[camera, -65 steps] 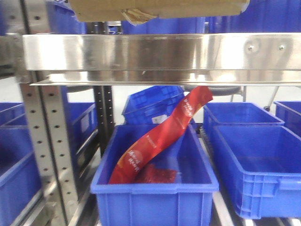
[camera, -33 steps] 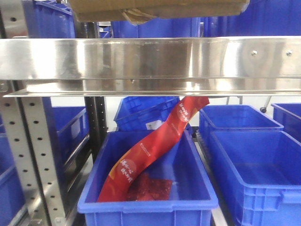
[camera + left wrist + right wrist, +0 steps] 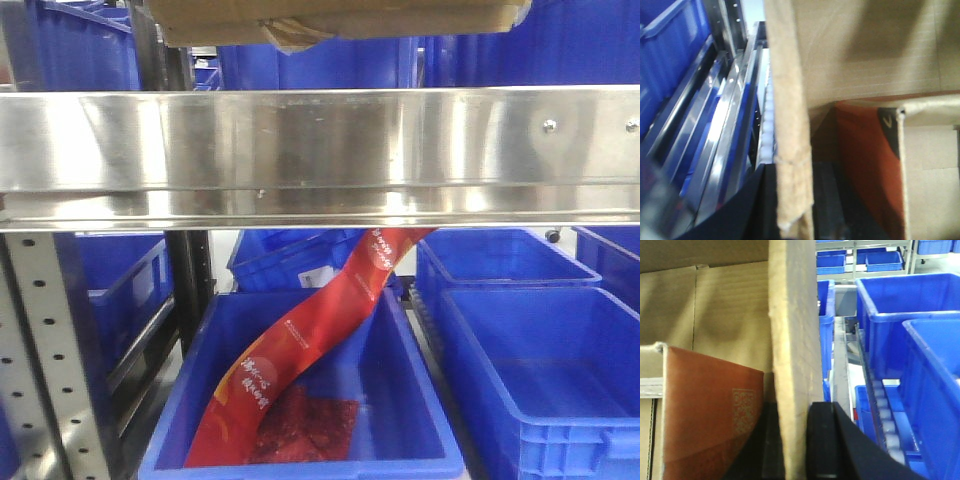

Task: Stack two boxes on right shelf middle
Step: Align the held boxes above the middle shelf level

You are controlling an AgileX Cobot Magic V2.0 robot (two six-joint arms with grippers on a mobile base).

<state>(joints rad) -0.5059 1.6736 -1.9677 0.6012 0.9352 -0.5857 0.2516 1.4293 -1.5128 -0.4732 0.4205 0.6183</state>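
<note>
Box (image 3: 340, 15), plain brown cardboard, shows only its underside at the top edge of the front view. It sits above the shelf (image 3: 320, 150) front beam, with a strip of blue visible between them, so no contact with the beam. A curl of yellowish tape (image 3: 292, 34) hangs off its lower face.

Left gripper (image 3: 790, 205) comes up from the bottom of its wrist view onto a box wall. The dark fingers (image 3: 747, 212) sit one outside and one inside, clamped on the cardboard edge, with the box interior to the right. Right gripper (image 3: 795, 445) has the same pose on another wall: black fingers (image 3: 825, 440) pinch the cardboard between them, with the interior to the left.

An orange-brown panel (image 3: 715, 410) with a square printed code stands inside the box. Below the beam, a blue bin (image 3: 400, 400) holds a long red packet (image 3: 320, 330) leaning up toward the beam. A perforated upright (image 3: 45, 350) stands at left. More blue bins (image 3: 900, 305) lie beyond the right wall.
</note>
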